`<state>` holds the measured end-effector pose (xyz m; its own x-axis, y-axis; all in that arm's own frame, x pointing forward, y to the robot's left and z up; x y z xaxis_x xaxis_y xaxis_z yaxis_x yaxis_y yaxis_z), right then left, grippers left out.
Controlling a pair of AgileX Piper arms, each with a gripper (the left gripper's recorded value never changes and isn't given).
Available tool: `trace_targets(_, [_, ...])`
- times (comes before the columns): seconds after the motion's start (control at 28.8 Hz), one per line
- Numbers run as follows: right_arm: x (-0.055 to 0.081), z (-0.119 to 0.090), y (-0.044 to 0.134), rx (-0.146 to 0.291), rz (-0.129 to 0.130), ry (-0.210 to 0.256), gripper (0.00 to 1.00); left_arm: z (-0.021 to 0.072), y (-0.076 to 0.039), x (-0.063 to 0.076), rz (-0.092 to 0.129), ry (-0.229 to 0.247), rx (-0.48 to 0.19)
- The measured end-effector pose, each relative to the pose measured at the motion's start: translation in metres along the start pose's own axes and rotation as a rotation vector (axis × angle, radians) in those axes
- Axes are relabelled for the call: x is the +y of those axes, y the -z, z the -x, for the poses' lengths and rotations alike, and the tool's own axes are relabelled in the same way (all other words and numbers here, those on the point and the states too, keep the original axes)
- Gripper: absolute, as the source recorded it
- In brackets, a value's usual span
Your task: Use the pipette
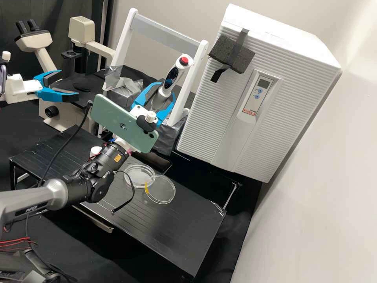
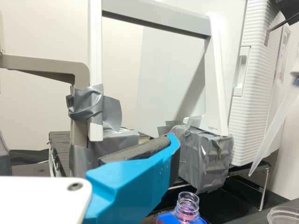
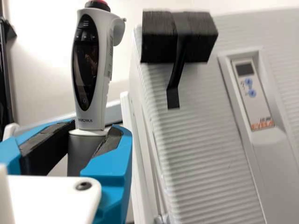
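Note:
The white and grey pipette (image 1: 171,78) with a red top button stands upright behind the bench platform. My right gripper (image 1: 155,103) is shut on its lower grey shaft. In the right wrist view the pipette (image 3: 91,70) rises between the blue fingers (image 3: 110,163) of my right gripper (image 3: 81,140). My left gripper (image 1: 67,83) hangs open at the far left, in front of the microscope, holding nothing. One of its blue fingers (image 2: 135,182) points towards a small bottle of pink liquid (image 2: 187,210). A clear pipette tip (image 2: 273,130) slants down at that view's edge.
Two clear petri dishes (image 1: 139,175) (image 1: 161,189) lie on the black raised platform (image 1: 176,232), with a small yellow piece between them. A white ribbed machine (image 1: 235,118) stands at the right. A white frame (image 1: 165,35) with grey tape and a microscope (image 1: 39,43) stand behind.

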<state>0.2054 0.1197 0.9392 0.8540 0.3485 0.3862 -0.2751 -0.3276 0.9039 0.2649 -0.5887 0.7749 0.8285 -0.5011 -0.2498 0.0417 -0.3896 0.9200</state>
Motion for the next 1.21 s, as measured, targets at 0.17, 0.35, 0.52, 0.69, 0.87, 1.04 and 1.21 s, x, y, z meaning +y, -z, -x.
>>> trace_targets(0.17, [0.001, 0.000, 0.004, 0.032, -0.004, -0.012, 0.00, -0.0002, -0.001, 0.000, 0.005, 0.000, -0.001])
trace_targets(0.35, [0.002, 0.000, 0.004, 0.037, -0.042, -0.012, 0.00, -0.0004, -0.003, -0.001, 0.013, -0.001, -0.002])
trace_targets(0.52, [0.001, 0.001, 0.010, 0.083, -0.113, 0.000, 0.00, -0.0014, -0.009, -0.002, 0.025, 0.000, -0.016])
trace_targets(0.69, [-0.003, 0.002, 0.019, 0.170, -0.135, 0.027, 0.00, -0.0020, -0.013, -0.004, 0.023, 0.004, -0.030])
trace_targets(0.87, [-0.003, 0.004, 0.018, 0.170, -0.121, 0.029, 0.00, -0.0020, -0.012, -0.003, 0.034, -0.002, -0.018])
trace_targets(1.04, [0.007, 0.007, 0.007, 0.117, -0.051, -0.019, 0.00, -0.0022, -0.014, -0.004, 0.031, -0.008, -0.009])
trace_targets(1.21, [0.013, 0.010, 0.001, 0.092, -0.024, -0.049, 0.00, -0.0023, -0.015, -0.004, 0.034, -0.007, -0.013])
